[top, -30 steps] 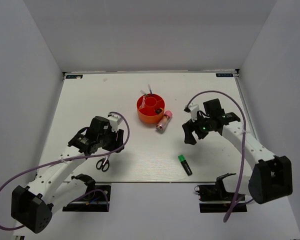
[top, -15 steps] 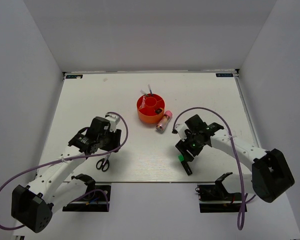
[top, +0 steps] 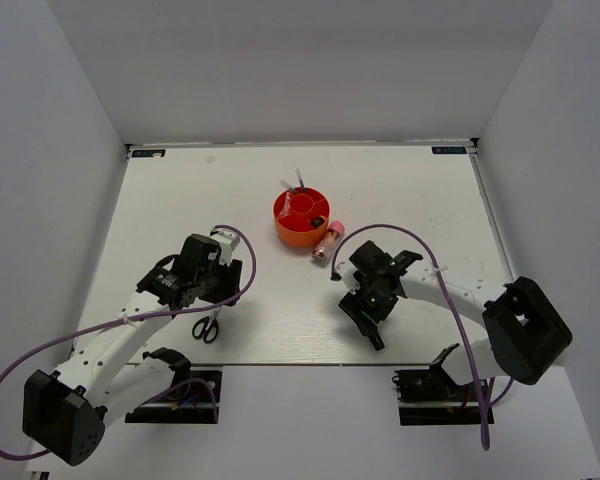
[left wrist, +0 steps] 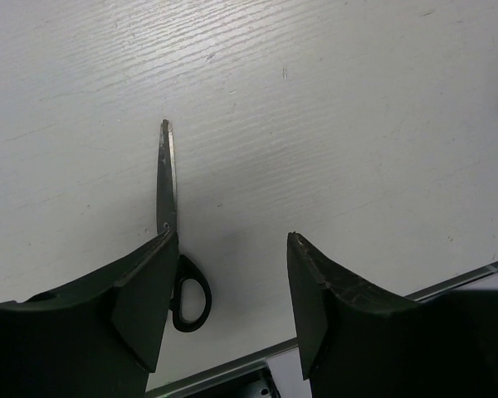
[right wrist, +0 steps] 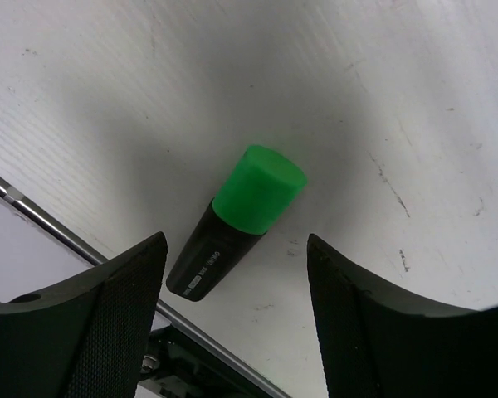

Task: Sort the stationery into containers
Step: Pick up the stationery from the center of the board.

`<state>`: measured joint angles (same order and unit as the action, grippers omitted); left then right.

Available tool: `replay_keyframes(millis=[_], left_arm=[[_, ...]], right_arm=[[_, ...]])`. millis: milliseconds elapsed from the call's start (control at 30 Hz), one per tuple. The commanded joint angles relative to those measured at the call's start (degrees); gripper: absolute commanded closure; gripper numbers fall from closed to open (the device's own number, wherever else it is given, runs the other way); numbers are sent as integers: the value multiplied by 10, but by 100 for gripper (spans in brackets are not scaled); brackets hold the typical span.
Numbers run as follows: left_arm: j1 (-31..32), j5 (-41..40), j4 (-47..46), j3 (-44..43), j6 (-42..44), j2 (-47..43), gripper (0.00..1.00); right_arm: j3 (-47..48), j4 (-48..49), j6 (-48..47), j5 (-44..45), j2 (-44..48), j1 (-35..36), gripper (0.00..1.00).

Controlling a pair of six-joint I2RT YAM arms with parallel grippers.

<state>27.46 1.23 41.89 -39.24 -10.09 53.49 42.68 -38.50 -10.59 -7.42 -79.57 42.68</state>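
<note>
The black-handled scissors (top: pixel 207 325) lie near the table's front edge. My left gripper (top: pixel 218 300) is open just above them. In the left wrist view (left wrist: pixel 231 249) the scissors (left wrist: pixel 168 182) run under the left finger, with one handle loop showing between the fingers. My right gripper (top: pixel 364 312) is open over the green highlighter (top: pixel 376 340), which it mostly hides. In the right wrist view (right wrist: pixel 235 242) the highlighter (right wrist: pixel 232 228) lies between the open fingers, green cap pointing away. The orange tub (top: pixel 302 228) holds a thin white pen (top: pixel 298 181) and small items. A pink-capped clear tube (top: pixel 327 242) lies beside the tub.
The table's front edge (right wrist: pixel 50 217) runs close in front of the highlighter, and also close in front of the scissors (left wrist: pixel 448 282). White walls enclose the table on three sides. Purple cables loop from both arms.
My right arm has swung left and toward the front edge, coming down over the green highlighter. My left arm has hardly moved.
</note>
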Motion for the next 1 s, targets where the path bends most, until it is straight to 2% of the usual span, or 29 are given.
replay_keyframes(millis=[0, 67, 200, 500, 633, 767, 800, 967], left_arm=[[-1, 3, 0, -11, 4, -1, 34], [-2, 3, 2, -12, 4, -1, 34], [-2, 3, 0, -10, 4, -2, 34], [-2, 1, 1, -12, 5, -5, 34], [-1, 1, 2, -12, 5, -8, 34], [-1, 0, 2, -11, 5, -12, 34], [-3, 0, 2, -11, 6, -10, 34], [-2, 3, 2, -11, 6, -12, 34]], right_arm=[[13, 17, 17, 14, -11, 14, 29], [9, 24, 26, 36, -16, 21, 29], [3, 45, 55, 93, -28, 35, 37], [10, 49, 75, 184, -50, 76, 38], [24, 34, 85, 192, -77, 85, 38], [37, 4, 91, 172, -92, 86, 46], [38, 2, 92, 149, -92, 86, 50], [42, -9, 95, 123, -95, 83, 53]])
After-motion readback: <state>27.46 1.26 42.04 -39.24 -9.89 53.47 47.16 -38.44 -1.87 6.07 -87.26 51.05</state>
